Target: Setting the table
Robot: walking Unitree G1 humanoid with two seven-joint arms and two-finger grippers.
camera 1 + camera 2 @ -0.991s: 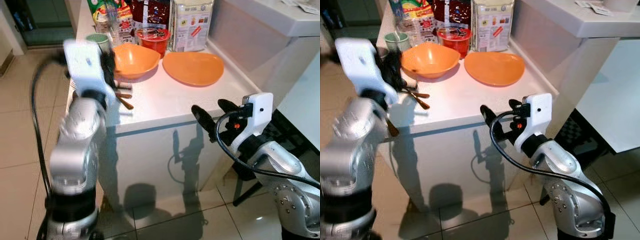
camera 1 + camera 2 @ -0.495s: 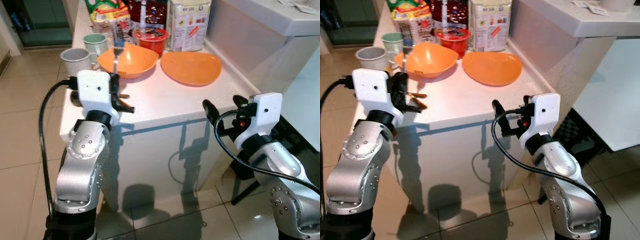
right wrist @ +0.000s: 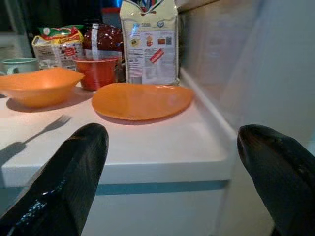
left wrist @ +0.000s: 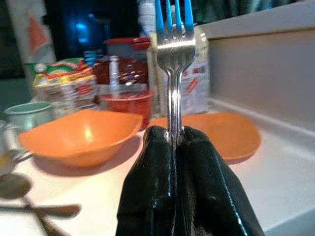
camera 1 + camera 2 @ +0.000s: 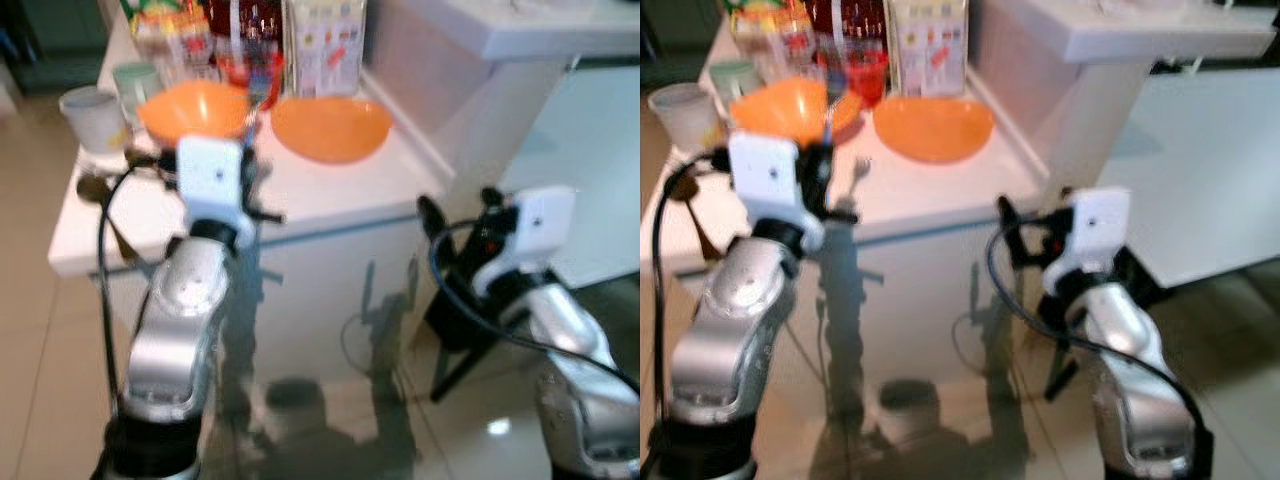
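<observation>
Fork point(image 4: 172, 73) stands upright, tines up, pinched by its handle in our left gripper point(image 4: 177, 147), whose fingers are closed tight on it above the near edge of the white bench point(image 3: 162, 142). Beyond it we see an orange bowl point(image 4: 81, 135) and an orange plate point(image 3: 141, 100). Our right gripper point(image 3: 172, 196) hangs spread wide and empty at the bench's front corner.
</observation>
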